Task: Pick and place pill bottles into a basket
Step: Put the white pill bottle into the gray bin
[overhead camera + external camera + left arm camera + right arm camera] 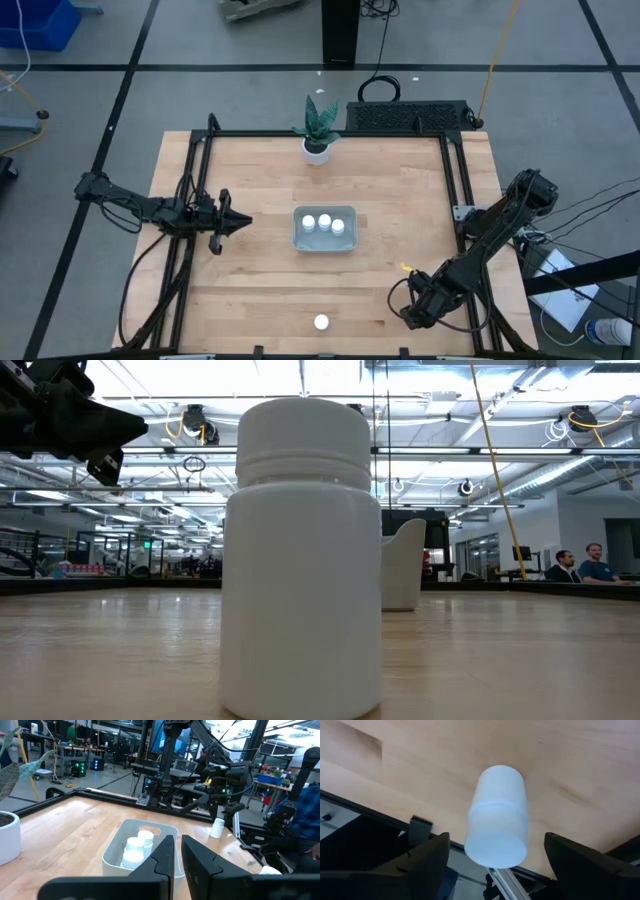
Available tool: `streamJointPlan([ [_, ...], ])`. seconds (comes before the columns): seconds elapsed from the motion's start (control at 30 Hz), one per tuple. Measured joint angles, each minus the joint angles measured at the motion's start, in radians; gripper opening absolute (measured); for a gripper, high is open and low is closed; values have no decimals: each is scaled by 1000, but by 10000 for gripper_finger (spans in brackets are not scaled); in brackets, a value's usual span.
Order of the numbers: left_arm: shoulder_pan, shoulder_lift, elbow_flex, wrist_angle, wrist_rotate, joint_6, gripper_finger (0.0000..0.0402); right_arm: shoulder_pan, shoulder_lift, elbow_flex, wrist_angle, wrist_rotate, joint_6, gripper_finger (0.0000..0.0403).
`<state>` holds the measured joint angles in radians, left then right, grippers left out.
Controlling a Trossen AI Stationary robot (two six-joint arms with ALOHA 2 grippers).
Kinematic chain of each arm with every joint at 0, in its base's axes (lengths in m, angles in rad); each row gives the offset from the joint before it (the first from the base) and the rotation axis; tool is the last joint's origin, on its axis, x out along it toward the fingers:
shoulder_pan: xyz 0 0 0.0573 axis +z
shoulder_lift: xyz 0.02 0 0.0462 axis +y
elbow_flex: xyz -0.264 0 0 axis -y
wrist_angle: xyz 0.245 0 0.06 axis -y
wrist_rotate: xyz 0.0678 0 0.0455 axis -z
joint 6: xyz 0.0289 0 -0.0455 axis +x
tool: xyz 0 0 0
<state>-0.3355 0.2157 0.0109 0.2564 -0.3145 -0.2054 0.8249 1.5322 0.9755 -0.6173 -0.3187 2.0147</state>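
Pill bottles: three already sit in the basket (324,240) mid-table, caps up in a row (324,222). A fourth bottle (321,322) stands alone near the front edge, well apart from both arms. The fifth (496,815) sits between the right gripper's (495,857) fingers, cap toward the wrist camera, base down on the wood.

Right fingers are spread wide, with a clear gap either side of that bottle, so neither pad touches it. From above, that gripper hangs low over the front-right corner of the table, close to the frame rail; the bottle itself is hidden under the arm there.

Left gripper (232,223) waits beside the basket, tips aimed at it, fingers (165,860) nearly together with only a thin slit between them, holding nothing.

Risks, my read:
- Bottle looks centred between the fingers. If the jaws close off-centre, one pad lands first and could shove it or tip it.
- Smooth round plastic; a shallow grip could let it squirt out.
- The corner is tight. A knocked bottle could roll against the rail or off the table.
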Motion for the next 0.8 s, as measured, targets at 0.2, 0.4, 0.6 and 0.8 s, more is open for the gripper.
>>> streamJointPlan([
  [0.2, 0, 0, 0, 0, 2, 0, 37, 0, 0, -5, 8, -1, -7, 209],
  [0.4, 0, 0, 0, 0, 2, 7, 37, 0, -1, -5, 14, -3, -21, 146],
  [0.6, 0, 0, 0, -1, 0, 16, 37, -4, -20, -5, 46, 14, -33, 146],
  [0.8, 0, 0, 0, 0, -1, 17, 37, -26, -134, -6, 24, 305, -43, 146],
])
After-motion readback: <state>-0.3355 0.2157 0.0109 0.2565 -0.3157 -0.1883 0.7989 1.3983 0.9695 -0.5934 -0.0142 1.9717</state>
